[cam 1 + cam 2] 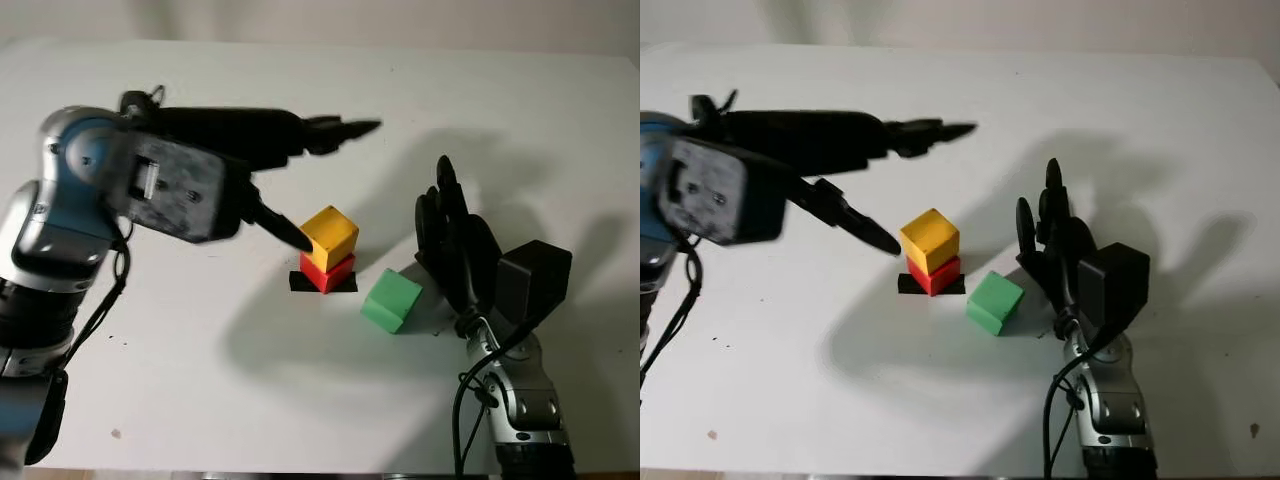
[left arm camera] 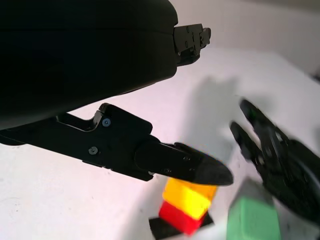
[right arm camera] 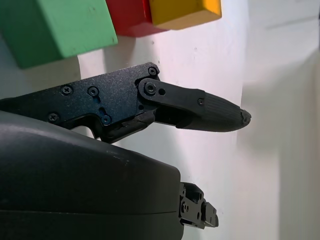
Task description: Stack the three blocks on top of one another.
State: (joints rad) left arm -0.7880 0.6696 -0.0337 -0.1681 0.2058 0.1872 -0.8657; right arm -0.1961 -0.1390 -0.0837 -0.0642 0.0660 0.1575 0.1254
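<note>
Yellow block (image 1: pixel 330 234) already sits on red (image 1: pixel 327 273); your green block (image 1: pixel 391 300) waits on the tabletop (image 1: pixel 200 380) beside them. Left hand (image 1: pixel 300 180) hovers open above the stack, right hand (image 1: pixel 455 235) open near green.

Near my black left hand (image 1: pixel 300 180) I see yellow block (image 1: pixel 331 234) on red block (image 1: pixel 327 271); green block (image 1: pixel 391 300) beside my black right hand (image 1: pixel 455 235), white table (image 1: pixel 200 380)

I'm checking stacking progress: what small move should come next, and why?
Probably the right hand, open beside the green block, should close on it. Yellow block already sits on the red block; green lies on the table. The left hand holds nothing.
</note>
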